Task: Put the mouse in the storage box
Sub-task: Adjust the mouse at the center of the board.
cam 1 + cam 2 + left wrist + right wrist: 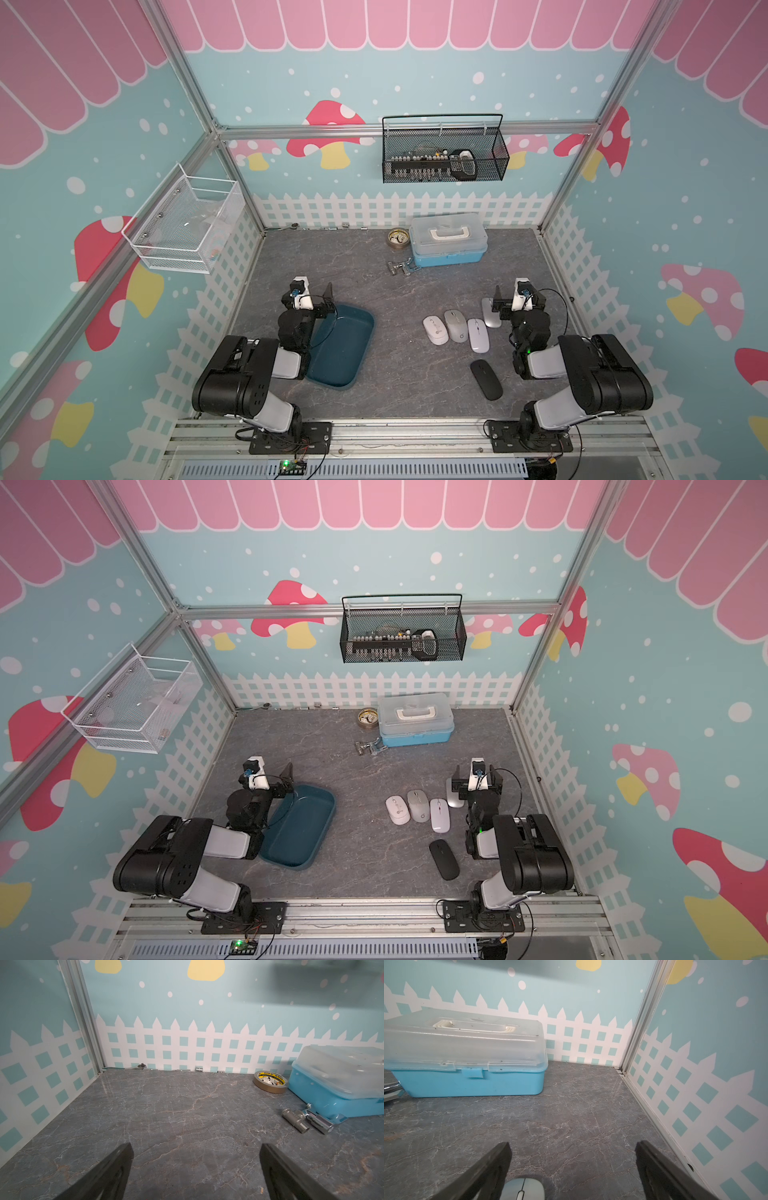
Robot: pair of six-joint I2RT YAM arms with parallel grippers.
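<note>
**Top views.** Of the computer mice (457, 328) on the grey marbled tabletop (374, 282), the silver oval mouse (488, 312) lay partly beneath the right gripper (477, 781). Its long axis ran toward the back wall, roughly in line with the fingers. The shallow dark teal plastic storage box (340, 353) sat well apart across the table, beside the left gripper (312, 297) — no mouse in it. The right arm was plainly the nearer to the mice.

**Left wrist view.** The left gripper's jaws stood wide over bare tabletop, nothing between them.

**Right wrist view.** The right gripper's jaws stood wide and empty. The silver oval mouse showed between them but back toward the wrist — a grasp would likely need the gripper drawn back and lowered.
</note>
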